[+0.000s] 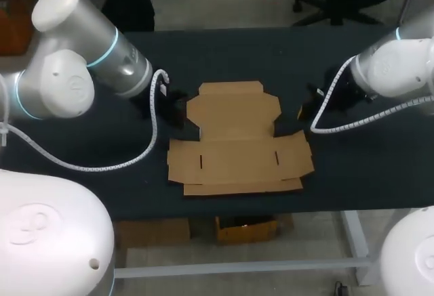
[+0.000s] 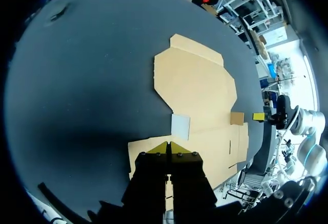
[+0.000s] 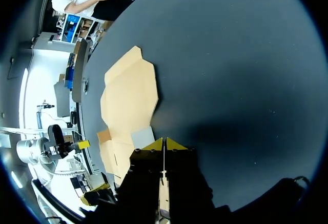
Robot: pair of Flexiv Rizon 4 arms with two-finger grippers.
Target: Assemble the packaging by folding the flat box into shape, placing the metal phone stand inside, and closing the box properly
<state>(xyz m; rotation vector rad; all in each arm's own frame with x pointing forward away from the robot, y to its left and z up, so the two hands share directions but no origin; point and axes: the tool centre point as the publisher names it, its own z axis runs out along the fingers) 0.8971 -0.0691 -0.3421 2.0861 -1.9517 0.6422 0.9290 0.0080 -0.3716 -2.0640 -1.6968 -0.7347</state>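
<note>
Tool (image 3: 164, 145) tips pressed together, flat box (image 3: 130, 93) just beside — dark table (image 3: 230, 55)

Soft overhead light, dark shadow patches on table (image 2: 77, 80)

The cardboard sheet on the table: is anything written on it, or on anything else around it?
No readable text anywhere.
The flat box is plain brown cardboard in every view: no print, label or number.
The dark table bears none.
The left arm's white housing shows a faint raised emblem, too blurred to read.
</note>
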